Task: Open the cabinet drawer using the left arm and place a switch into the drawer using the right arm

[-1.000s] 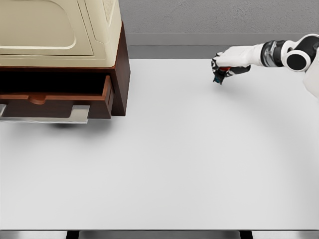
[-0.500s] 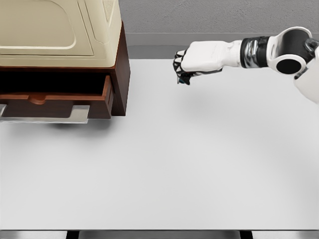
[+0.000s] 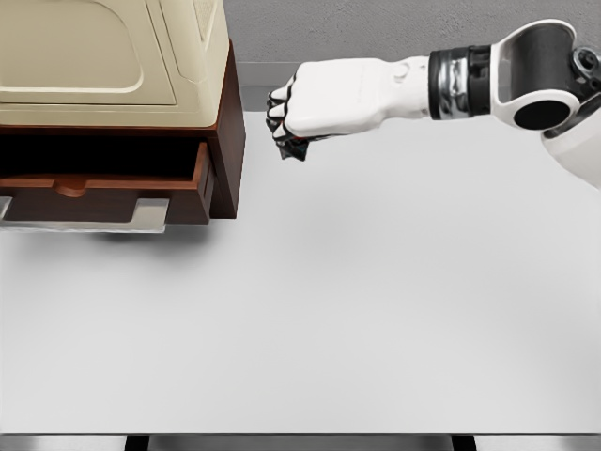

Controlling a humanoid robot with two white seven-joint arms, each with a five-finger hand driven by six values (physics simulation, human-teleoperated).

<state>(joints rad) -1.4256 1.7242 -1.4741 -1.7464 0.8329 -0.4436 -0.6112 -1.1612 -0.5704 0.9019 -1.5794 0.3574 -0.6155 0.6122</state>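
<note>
R hand (image 3: pixel 324 99) in the air above the white table (image 3: pixel 357 310), arm reaching in from the right edge at shoulder height. Hand is a tight fist, knuckles toward the cabinet (image 3: pixel 227 122), dark fingertips (image 3: pixel 278 120) curled under. Something small and dark pokes out below the fingers, approx at the heel of the fist; prob. the switch (image 3: pixel 293 150), but too little shows to be sure: no colour or shape to read, mostly buried in the grip. So: fist closed, seemingly round the switch, not touching table or cabinet. Faint soft shadow on the tabletop below.

Fist sits just right of the cabinet's brown side panel, near it, clear gap between.

Cabinet at upper left: brown wood body, cream moulded top cut off by the upper and left edges. Drawer (image 3: pixel 103 188) pulled out toward the viewer, front panel w/ a rounded handle at its top edge. Interior above the drawer front is black, nothing legible inside. Grey flat piece under the drawer front, partly cut off at left; can't say what it is.

L arm, L hand: not visible anywhere.

Grey wall behind table. Dark legs or frame bits along the bottom edge.
</note>
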